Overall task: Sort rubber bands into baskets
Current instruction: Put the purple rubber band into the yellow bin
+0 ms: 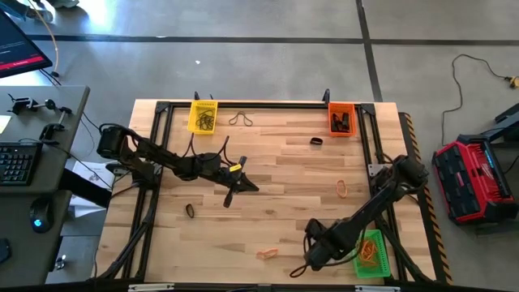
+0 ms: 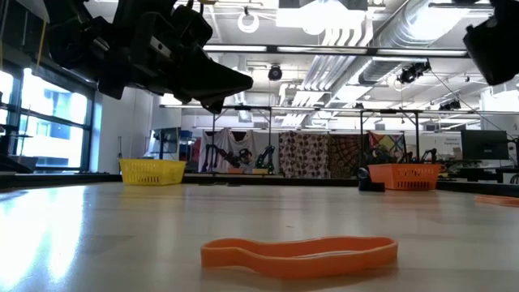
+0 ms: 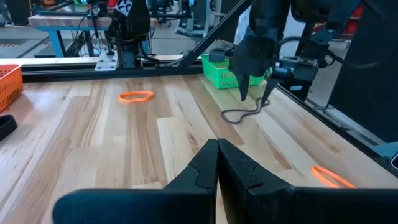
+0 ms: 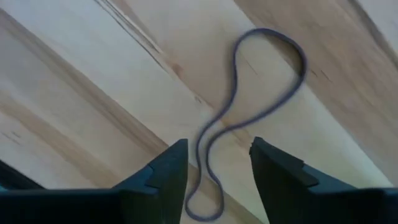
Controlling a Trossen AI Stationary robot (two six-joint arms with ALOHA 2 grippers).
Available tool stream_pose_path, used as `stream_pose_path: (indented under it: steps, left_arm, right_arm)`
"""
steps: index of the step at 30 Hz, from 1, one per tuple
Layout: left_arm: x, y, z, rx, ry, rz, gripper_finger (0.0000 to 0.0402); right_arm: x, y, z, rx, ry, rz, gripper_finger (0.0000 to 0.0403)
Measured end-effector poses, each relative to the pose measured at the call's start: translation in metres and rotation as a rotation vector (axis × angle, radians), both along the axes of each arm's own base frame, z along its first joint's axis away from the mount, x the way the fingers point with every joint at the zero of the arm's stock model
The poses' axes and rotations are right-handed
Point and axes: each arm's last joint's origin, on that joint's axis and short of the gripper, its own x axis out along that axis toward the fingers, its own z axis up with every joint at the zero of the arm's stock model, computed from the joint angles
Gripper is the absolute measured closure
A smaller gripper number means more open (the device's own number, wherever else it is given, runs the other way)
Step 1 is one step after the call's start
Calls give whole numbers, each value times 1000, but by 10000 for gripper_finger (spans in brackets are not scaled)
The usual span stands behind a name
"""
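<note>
Right pincer astride dark rubber band.

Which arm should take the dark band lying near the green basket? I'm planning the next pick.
The right. Its gripper hangs directly over that dark rubber band, fingers open on either side of it, beside the green basket. The left gripper is shut, away at mid-table.

Hidden and unclear parts near the green plastic mesh basket

The dark right arm covers one side of this basket, and the orange loops inside it are too small to count. Beside it, the thin dark rubber band looks blurred, its lower end just in view.
</note>
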Motion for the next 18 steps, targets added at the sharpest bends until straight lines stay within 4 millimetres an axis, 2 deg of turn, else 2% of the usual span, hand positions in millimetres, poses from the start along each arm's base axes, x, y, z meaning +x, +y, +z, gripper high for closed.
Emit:
stream_pose_path:
  steps: [5,12,18]
  left_arm:
    - [0,0,0,0,0,0,401]
    - [0,0,0,0,0,0,401]
    - [0,0,0,0,0,0,401]
  right_arm:
    - [3,2,-9,1,7,1,247]
    - [4,5,-20,1,46,2,286]
    - [6,5,-22,11,48,14,323]
